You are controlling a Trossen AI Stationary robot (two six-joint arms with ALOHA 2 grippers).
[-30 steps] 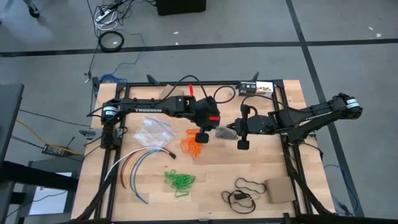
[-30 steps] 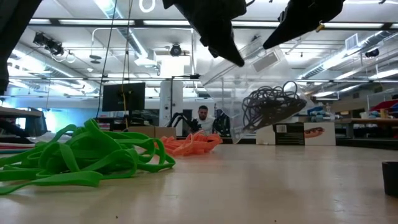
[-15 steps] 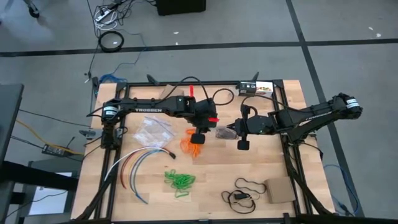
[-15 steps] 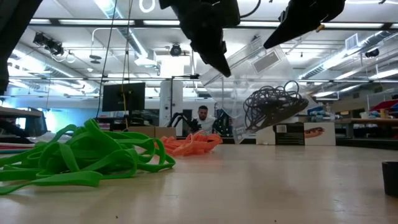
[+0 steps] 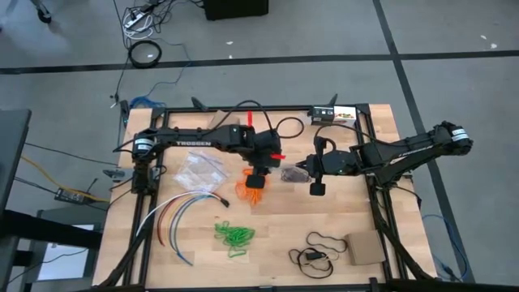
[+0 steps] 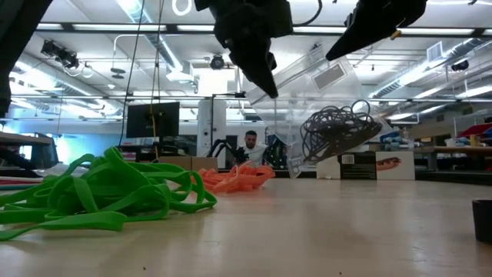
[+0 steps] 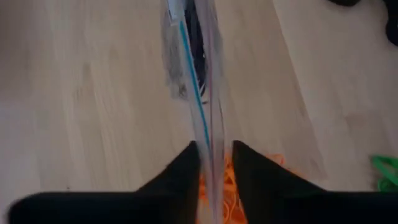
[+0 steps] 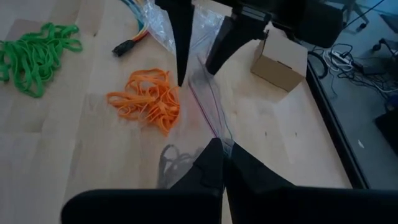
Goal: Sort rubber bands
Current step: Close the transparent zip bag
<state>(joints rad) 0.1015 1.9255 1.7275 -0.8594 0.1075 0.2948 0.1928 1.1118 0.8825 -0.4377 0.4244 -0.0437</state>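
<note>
A clear zip bag (image 6: pixel 315 92) holds the dark bands (image 6: pixel 337 127), seen from above as dark bands (image 5: pixel 293 173). My right gripper (image 8: pixel 222 148) is shut on the bag's rim near the table's middle. My left gripper (image 7: pixel 216 165) is open just left of it, above the orange heap (image 5: pixel 251 191); its fingers stand on either side of the bag's zip edge (image 7: pixel 198 106), and I cannot tell if they touch it. The orange heap (image 8: pixel 146 99) and the green heap (image 5: pixel 233 235) lie loose on the wood. My right gripper pinches the clear bag's zip rim (image 8: pixel 214 127) between its two fingers, coming slanted downward from the table's right. The bag hangs tilted below the fingers with the dark bands sagging in its lower part (image 6: pixel 338 131). Whether its lowest corner touches the table cannot be told.
Spare clear bags (image 5: pixel 199 170) lie left of the orange heap, with curved coloured cables (image 5: pixel 174 217) nearer the front left. A thin black cord loop (image 5: pixel 319 248) and a cardboard box (image 5: pixel 366 248) sit at the front right. Small boxes (image 5: pixel 334 114) stand at the far edge.
My left gripper has moved a little toward the table's left, along the bag's top edge, and has turned slightly. The bag and my right gripper have stayed in place.
</note>
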